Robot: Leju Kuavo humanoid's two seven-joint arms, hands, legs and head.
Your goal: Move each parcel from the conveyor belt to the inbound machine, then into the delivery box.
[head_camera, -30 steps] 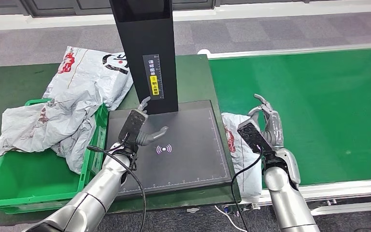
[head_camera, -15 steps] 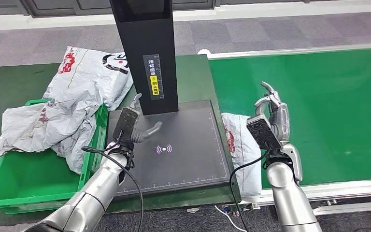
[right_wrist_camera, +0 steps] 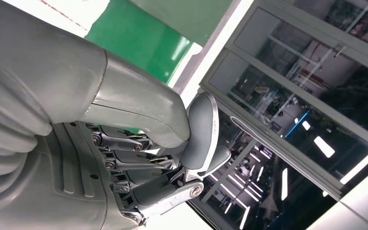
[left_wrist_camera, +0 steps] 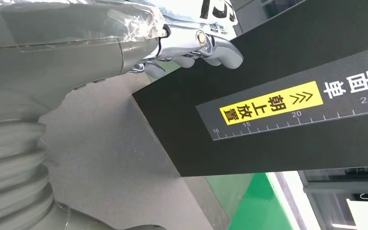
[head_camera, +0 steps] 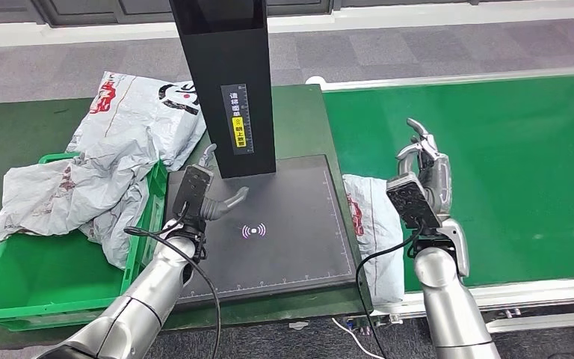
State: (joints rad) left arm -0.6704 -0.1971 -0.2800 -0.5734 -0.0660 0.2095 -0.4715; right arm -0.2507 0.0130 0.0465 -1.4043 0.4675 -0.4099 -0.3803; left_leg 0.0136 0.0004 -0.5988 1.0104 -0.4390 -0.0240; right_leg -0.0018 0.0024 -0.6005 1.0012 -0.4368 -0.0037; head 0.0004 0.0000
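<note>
Conveyor belt: green, bare beyond right hand.
Inbound machine: black scan plate, column at rear.
Delivery box: green crate; grey parcels draped over rim.
Parcel: on belt's near left corner.
Left hand: above plate, fingers apart, holds nothing.
Right hand: raised beside parcel, fingers loosely curled, holding nothing.
</note>
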